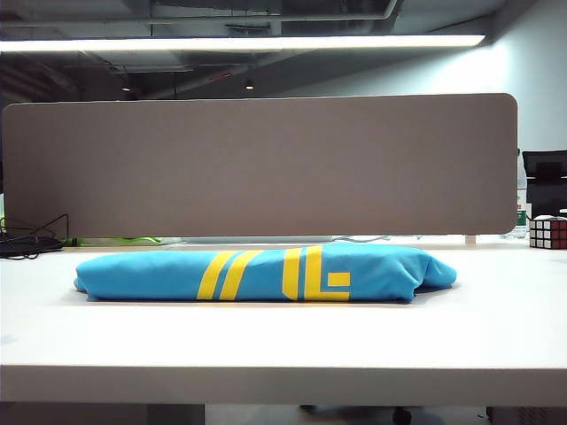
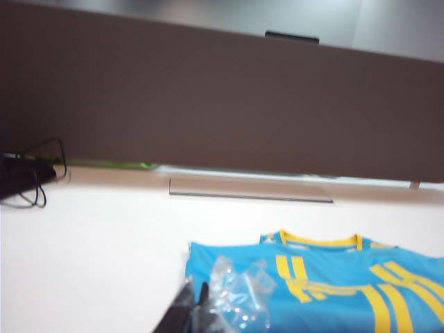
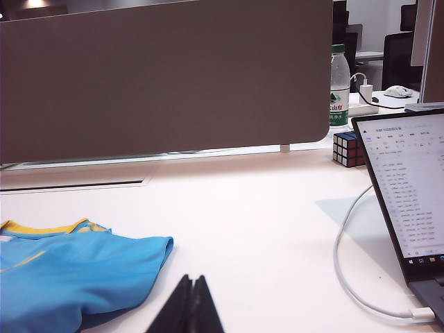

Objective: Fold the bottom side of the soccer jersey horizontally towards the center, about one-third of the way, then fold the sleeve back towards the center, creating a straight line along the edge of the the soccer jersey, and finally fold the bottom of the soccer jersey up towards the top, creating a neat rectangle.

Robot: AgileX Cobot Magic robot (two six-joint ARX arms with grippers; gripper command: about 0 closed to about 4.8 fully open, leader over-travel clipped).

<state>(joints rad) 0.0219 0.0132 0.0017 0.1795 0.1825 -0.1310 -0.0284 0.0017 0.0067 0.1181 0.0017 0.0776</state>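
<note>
At the far left of the white, smooth table [image 1: 266,341], a tangle of thin black cables [image 1: 31,241] lies against the foot of the broad grey-brown fabric partition [image 1: 259,164] with rounded corners. The left gripper [image 2: 196,305] shows only in its wrist view as two dark, narrow fingers pressed together, clenched on a glassy crumpled piece of clear plastic, held low just beside the near corner of the shirt. The soccer jersey [image 1: 266,273] lies in the middle of the table as a long, soft, folded bundle of sky-blue cloth bearing yellow slanted bars and block shapes; its yellow-trimmed collar [image 2: 319,240] faces the partition. The right gripper [image 3: 189,305], a closed dark wedge holding nothing, hovers over bare tabletop near the jersey's rounded right end. Further right stand a chequered puzzle cube [image 1: 547,232], a clear plastic bottle [image 3: 338,87], and an open laptop [image 3: 409,191] with a white cable [image 3: 354,267].
</note>
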